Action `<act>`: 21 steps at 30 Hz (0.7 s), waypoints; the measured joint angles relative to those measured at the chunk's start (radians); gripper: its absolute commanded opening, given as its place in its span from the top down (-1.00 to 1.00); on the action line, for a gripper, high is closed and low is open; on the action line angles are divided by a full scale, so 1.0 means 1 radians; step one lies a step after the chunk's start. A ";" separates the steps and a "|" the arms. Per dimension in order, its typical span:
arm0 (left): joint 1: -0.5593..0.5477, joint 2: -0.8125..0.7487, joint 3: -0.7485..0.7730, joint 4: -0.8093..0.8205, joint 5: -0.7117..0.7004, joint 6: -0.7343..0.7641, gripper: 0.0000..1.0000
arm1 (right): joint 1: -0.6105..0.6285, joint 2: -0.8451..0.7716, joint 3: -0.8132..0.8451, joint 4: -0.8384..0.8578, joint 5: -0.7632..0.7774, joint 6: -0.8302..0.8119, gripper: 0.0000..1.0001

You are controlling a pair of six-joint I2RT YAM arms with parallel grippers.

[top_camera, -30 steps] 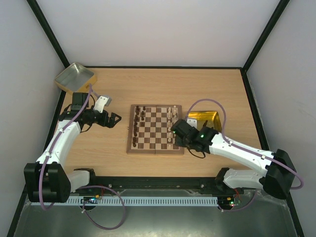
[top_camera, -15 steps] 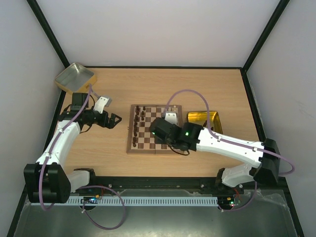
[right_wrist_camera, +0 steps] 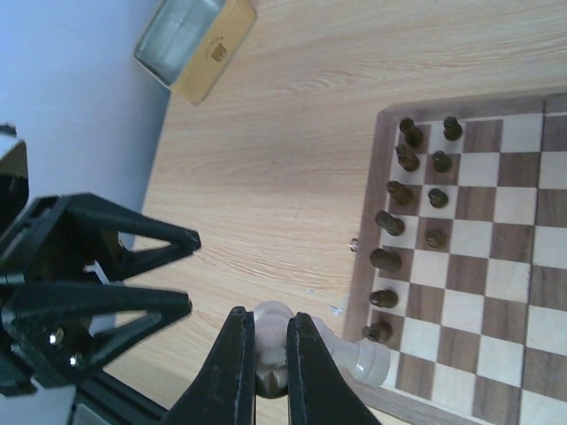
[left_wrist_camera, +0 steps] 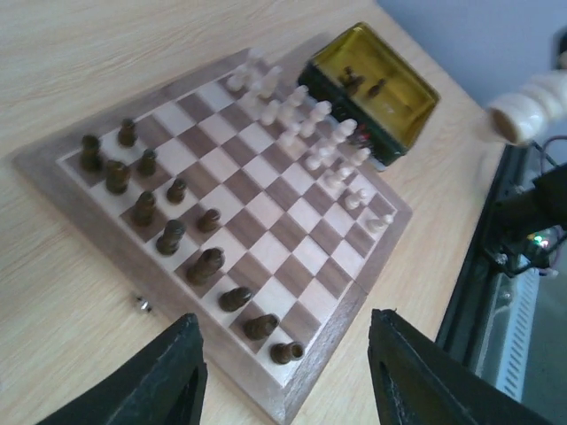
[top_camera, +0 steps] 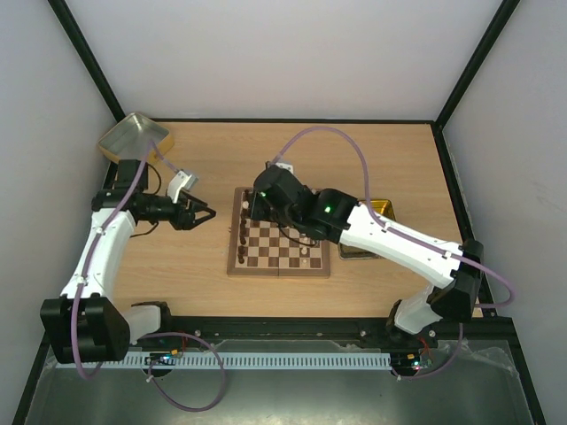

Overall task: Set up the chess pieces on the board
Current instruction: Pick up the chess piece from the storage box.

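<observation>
— So, where for the board [top_camera: 232,258]?

— Sits flat at mid-bench [top_camera: 372,150], between the two arms. Carries dark pieces [left_wrist_camera: 168,235] in two ragged columns along its left side and pale pieces [left_wrist_camera: 306,133] in two columns along its right.

— Full on both sides?

— Cannot tell from above, with part of the pale side hidden under the right arm [top_camera: 399,239]. Shows gaps among the dark ones in the left wrist view.

— And the right fingers [right_wrist_camera: 270,354]?

— Closed tight on one cream piece [left_wrist_camera: 523,106]. Hold it clear of the board, up in the air, lying crosswise in the grip with one end out to the side. Hover by the board's left rim, on the dark side.

— The left fingers [left_wrist_camera: 283,354]?

— Parted, with nothing between them. Hang over bare bench just left of the board, tips toward the board and toward the right fingers, apart from both.

— Anything else on the bench?

— Gold tray [left_wrist_camera: 372,75] just beside the board's right rim, largely covered by the right arm from above. Holds two small dark shapes, too small to name. Then a second metal tin [top_camera: 133,137] at the far-left corner, well apart from the board. Also a tiny metal bit [left_wrist_camera: 142,303] on the wood, just beside the board's left rim and near the dark columns.
</observation>
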 measured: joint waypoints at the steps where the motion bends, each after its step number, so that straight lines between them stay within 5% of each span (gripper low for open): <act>1: 0.002 0.003 0.014 -0.028 0.028 0.032 0.14 | -0.010 0.000 0.002 0.013 -0.018 0.000 0.96; 5: 0.016 0.020 0.063 -0.153 0.125 0.164 0.34 | -0.042 0.000 0.014 0.068 -0.075 0.003 0.96; 12: 0.041 0.065 0.122 -0.376 0.259 0.423 0.37 | -0.088 -0.005 0.004 0.220 -0.211 0.054 0.96; 21: 0.056 0.024 0.121 -0.434 0.336 0.513 0.37 | -0.132 -0.032 -0.190 0.495 -0.390 0.211 0.96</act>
